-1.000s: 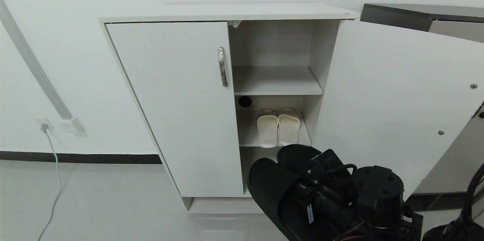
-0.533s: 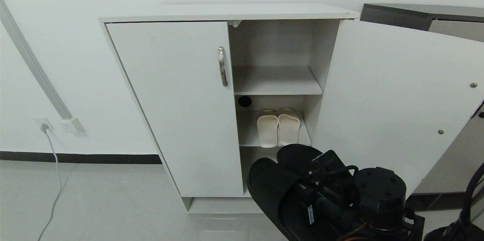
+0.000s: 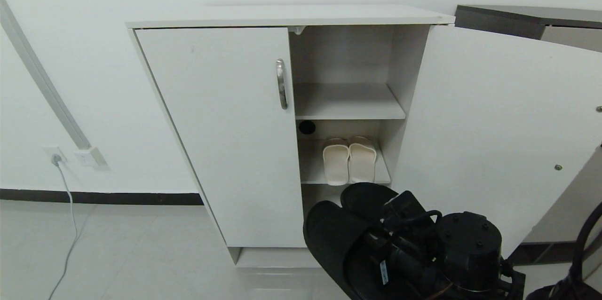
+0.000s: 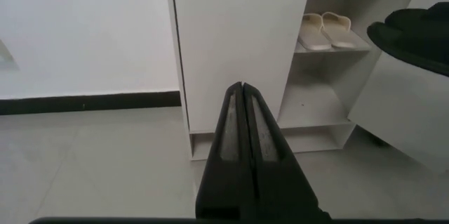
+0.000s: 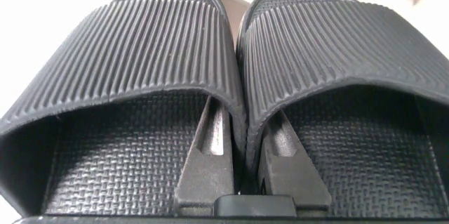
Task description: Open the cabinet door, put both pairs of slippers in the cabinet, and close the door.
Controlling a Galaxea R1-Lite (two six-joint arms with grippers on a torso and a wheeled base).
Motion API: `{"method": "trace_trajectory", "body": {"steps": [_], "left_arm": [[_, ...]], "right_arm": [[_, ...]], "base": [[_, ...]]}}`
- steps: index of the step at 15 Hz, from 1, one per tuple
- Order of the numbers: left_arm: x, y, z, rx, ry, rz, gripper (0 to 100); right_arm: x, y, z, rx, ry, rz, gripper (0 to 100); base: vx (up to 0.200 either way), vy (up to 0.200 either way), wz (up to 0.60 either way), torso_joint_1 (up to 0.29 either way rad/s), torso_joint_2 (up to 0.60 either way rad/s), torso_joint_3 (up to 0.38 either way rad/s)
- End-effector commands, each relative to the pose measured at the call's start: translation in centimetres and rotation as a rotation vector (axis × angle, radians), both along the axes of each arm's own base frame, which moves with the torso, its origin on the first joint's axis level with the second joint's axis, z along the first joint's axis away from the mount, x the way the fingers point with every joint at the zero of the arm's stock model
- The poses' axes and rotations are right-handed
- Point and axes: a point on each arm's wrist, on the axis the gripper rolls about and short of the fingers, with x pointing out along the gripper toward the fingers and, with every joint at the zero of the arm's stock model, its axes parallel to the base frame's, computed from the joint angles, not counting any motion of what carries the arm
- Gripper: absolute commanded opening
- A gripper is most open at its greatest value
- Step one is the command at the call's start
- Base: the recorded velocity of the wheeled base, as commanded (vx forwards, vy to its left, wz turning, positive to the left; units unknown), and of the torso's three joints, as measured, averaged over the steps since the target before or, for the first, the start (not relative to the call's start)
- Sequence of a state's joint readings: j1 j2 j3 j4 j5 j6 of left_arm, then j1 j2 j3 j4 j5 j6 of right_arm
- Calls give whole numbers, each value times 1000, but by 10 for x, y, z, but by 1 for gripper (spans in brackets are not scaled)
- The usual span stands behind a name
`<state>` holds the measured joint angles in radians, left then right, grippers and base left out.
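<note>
Right gripper (image 5: pixel 245 171): clamped on the adjoining inner walls of the black slippers (image 3: pixel 336 236), which are held as a pair low before the cabinet (image 3: pixel 291 14) opening.
Left gripper (image 4: pixel 243 129): fingers pressed together, nothing held.
White slippers (image 3: pixel 349 162): laid side by side on the middle shelf (image 3: pixel 310 170).
Right door (image 3: pixel 494 121): swung open, just right of the held pair.
Left door (image 3: pixel 221 135): closed.
Wall socket (image 3: pixel 55 156) and cable (image 3: pixel 70 225): well to the left.
</note>
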<state>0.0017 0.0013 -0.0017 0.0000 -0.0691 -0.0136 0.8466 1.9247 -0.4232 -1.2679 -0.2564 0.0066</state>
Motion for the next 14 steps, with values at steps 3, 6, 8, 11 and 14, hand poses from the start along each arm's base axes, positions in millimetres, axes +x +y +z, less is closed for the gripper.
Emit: {"method": "trace_trajectory", "body": {"steps": [3, 6, 8, 11, 14], "left_arm": [[0, 0, 0, 0, 0, -2, 0], [0, 0, 0, 1, -1, -2, 0], [0, 0, 0, 3, -1, -2, 0], [0, 0, 0, 4, -1, -2, 0], [0, 0, 0, 4, -1, -2, 0]], "right_arm": [[1, 1, -2, -4, -5, 3, 0], [4, 6, -10, 8, -25, 5, 0], [10, 13, -17, 29, -69, 8, 0], [26, 41, -30, 52, -116, -95, 0], [41, 67, -32, 42, -80, -208, 0]], "base": [[0, 0, -200, -1, -1, 1], [0, 0, 0, 0, 0, 0], [0, 0, 0, 0, 0, 0], [0, 0, 0, 0, 0, 0], [0, 0, 0, 0, 0, 0]]}}
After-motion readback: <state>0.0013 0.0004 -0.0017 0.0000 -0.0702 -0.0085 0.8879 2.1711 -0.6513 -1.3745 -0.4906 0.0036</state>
